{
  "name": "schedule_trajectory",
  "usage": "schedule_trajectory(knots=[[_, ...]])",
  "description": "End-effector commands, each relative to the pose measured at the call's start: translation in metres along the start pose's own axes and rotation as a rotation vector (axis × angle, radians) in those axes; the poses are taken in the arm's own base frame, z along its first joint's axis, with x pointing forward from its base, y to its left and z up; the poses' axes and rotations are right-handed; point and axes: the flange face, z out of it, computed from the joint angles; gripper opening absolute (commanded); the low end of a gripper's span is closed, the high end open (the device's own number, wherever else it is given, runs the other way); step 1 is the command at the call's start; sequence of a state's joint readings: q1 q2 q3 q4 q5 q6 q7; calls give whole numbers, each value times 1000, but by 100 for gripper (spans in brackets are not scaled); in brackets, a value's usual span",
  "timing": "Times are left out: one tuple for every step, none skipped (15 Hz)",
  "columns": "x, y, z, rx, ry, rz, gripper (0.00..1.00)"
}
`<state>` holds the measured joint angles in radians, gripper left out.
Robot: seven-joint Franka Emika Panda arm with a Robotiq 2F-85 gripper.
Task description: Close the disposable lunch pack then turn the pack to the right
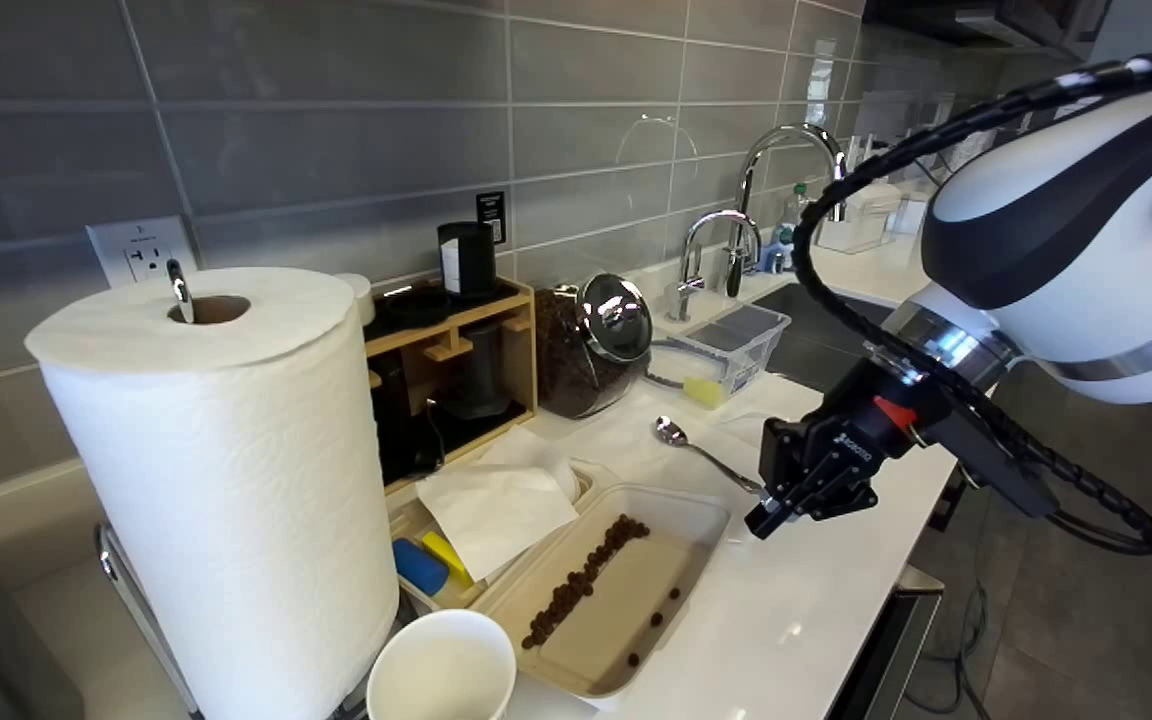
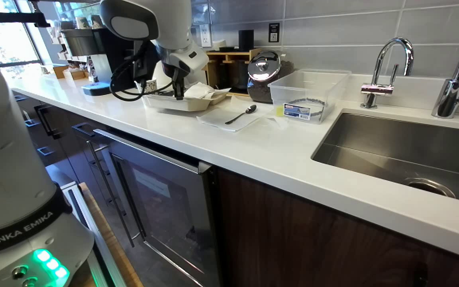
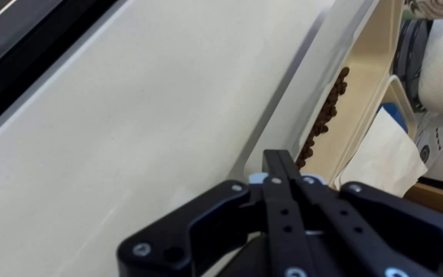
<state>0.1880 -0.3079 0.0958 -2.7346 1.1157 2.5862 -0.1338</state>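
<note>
The disposable lunch pack [image 1: 681,525] lies open on the counter, with brown round pieces of food in its front half. Its back half holds a white napkin [image 1: 501,510], a blue item [image 1: 420,567] and a yellow item [image 1: 447,557]. The pack also shows in an exterior view [image 2: 177,104] and in the wrist view [image 3: 363,82]. My gripper [image 1: 764,520] is shut with nothing between its fingertips. It is beside the pack's front corner at the spoon end, also seen in an exterior view [image 2: 179,93]. In the wrist view the fingertips [image 3: 279,156] overlap the pack's front wall; I cannot tell whether they touch.
A paper-towel roll [image 1: 216,500] and a white paper cup [image 1: 444,665] stand at one end of the pack. A spoon [image 2: 240,114] lies on a napkin at the other end. A clear plastic tub [image 2: 309,93], a jar [image 2: 264,75] and the sink [image 2: 405,155] are farther along.
</note>
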Motion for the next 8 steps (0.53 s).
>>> schedule_trajectory(knots=[[-4,-2,6,33,-88,-42,0],[-5,-3,11,37,-113,-49,0],[-7,-3,15,41,-141,-55,0],[-10,-2,20,43,-176,-58,0],[-12,0,24,48,-204,-60,0],[-14,2,29,43,-233,-61,0],[-15,4,33,38,-252,-61,0],[-15,6,38,27,-260,-59,0]])
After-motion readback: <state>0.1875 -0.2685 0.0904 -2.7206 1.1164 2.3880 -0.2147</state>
